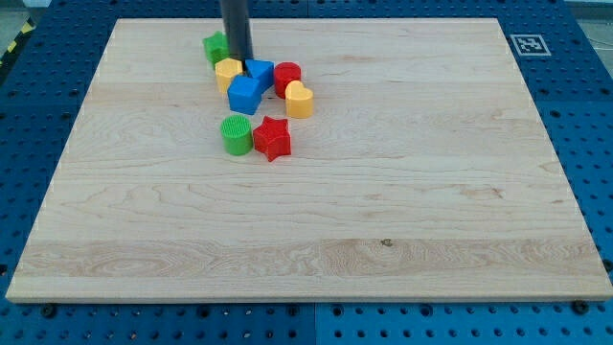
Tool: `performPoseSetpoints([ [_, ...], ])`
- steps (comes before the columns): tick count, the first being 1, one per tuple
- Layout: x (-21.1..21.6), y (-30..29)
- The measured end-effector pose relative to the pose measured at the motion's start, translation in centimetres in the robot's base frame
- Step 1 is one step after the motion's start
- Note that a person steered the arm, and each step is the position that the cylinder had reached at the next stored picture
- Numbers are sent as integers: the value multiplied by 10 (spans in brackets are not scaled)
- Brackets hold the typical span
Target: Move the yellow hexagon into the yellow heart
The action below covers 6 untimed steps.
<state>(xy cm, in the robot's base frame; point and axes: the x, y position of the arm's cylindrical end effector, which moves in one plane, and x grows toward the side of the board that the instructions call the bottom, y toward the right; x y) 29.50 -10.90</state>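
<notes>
My tip (pixel 238 59) stands at the desk's (pixel 383 211) top-left cluster, low down just behind the yellow hexagon (pixel 228 72). The yellow heart (pixel 299 100) lies to the view's right and slightly lower, with blue blocks (pixel 245 94) between. No pincer is fitted, so nothing is grasped.

Between the yellow hexagon (pixel 228 72) and the yellow heart (pixel 299 100) stand two blue blocks (pixel 251 86) and a red cylinder (pixel 287 77), barring the direct way. My tip (pixel 238 59) is low down just behind the hexagon. The worktop (pixel 383 211) lies open right of the heart.
</notes>
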Motion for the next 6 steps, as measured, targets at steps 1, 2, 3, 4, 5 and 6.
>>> performPoseSetpoints([
  [1,-10,-39],
  [2,-22,-46],
  [3,-22,-43],
  [4,-10,-43],
  [5,9,-43],
  [6,25,-34],
])
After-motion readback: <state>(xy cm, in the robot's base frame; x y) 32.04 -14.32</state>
